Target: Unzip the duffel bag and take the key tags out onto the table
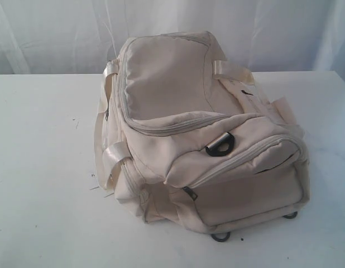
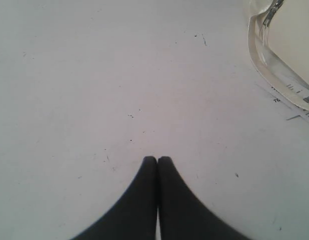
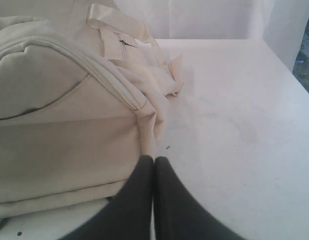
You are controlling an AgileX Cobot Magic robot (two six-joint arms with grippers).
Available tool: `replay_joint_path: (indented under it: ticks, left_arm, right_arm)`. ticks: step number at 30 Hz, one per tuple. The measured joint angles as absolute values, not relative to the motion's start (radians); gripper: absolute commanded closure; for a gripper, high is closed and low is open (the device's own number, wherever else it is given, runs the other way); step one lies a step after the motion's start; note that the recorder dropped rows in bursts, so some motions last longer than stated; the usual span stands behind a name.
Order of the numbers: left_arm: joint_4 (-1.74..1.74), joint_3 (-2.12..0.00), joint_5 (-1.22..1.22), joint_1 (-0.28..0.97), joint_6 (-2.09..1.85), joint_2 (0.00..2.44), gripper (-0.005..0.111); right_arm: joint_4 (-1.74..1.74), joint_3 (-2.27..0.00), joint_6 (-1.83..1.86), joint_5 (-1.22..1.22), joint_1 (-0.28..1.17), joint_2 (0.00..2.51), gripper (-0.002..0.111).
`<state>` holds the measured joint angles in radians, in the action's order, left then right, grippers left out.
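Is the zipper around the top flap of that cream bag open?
No, the pale grey zipper curving around the top flap of the duffel bag lies shut in the exterior view, with no gap or lining showing along it.

A staged test set-up, such as a lab or recording bay, is suggested rather than a home. A broad, plain white desk [image 1: 38, 184], marked by a few dark specks, is backed by white drapery [image 1: 55, 33] hung in loose folds, by which the surroundings are screened off.
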<state>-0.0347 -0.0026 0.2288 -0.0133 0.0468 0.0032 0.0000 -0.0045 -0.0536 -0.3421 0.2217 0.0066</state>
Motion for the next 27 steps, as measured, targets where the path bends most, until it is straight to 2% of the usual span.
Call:
replay_joint_path:
  ticks: [9,16,27]
  left_arm:
    - [-0.035,-0.003,0.157,-0.013,0.047,0.003,0.107]
    - [-0.035,-0.003,-0.084,-0.013,0.047,0.003,0.107]
    - [-0.035,-0.003,-0.277,-0.013,0.047,0.003,0.107]
  right_arm:
    - [0.000,-0.005,-0.054,-0.331,0.222,0.007,0.108]
    - [0.000,-0.005,-0.054,-0.052,0.222,0.007,0.108]
    - [0.000,-0.005,-0.054,0.102,0.222,0.007,0.108]
